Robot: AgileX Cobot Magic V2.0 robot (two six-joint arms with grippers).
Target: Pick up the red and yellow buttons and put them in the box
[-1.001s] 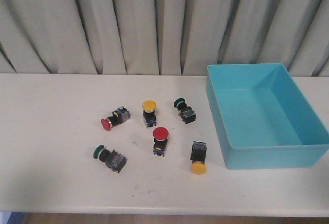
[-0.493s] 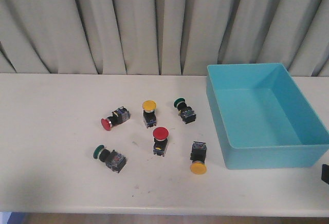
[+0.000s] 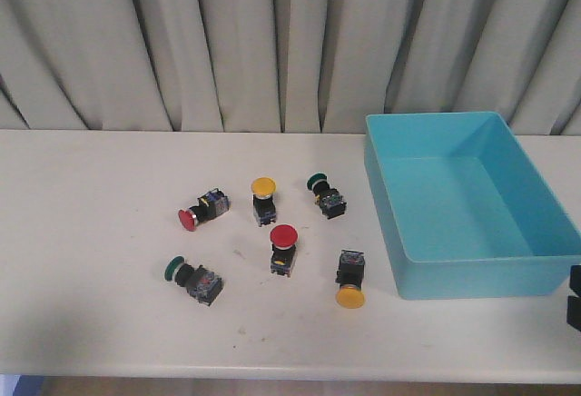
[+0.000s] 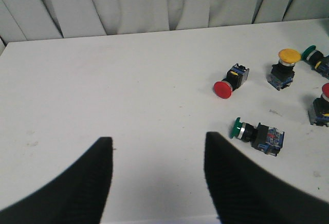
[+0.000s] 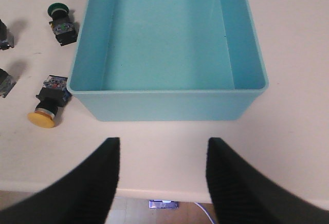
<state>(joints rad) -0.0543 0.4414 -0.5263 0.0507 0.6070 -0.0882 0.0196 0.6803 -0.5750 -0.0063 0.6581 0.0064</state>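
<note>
In the front view two red buttons, one lying (image 3: 201, 212) and one upright (image 3: 283, 249), and two yellow buttons, one upright (image 3: 263, 198) and one lying (image 3: 350, 282), sit mid-table. The light-blue box (image 3: 481, 278) stands empty to their right. My left gripper (image 4: 157, 147) is open and empty over bare table, left of the lying red button (image 4: 229, 82). My right gripper (image 5: 162, 149) is open and empty over the table's front edge, in front of the box (image 5: 164, 105). It shows only as a dark tip (image 3: 575, 296) at the front view's right edge.
Two green-capped buttons lie among the others, one front left (image 3: 193, 279) and one at the back near the box (image 3: 326, 195). A grey curtain hangs behind the table. The table's front edge runs close below the buttons.
My right gripper has come into the front view at the right edge and moved down. The buttons and the box have not moved.
</note>
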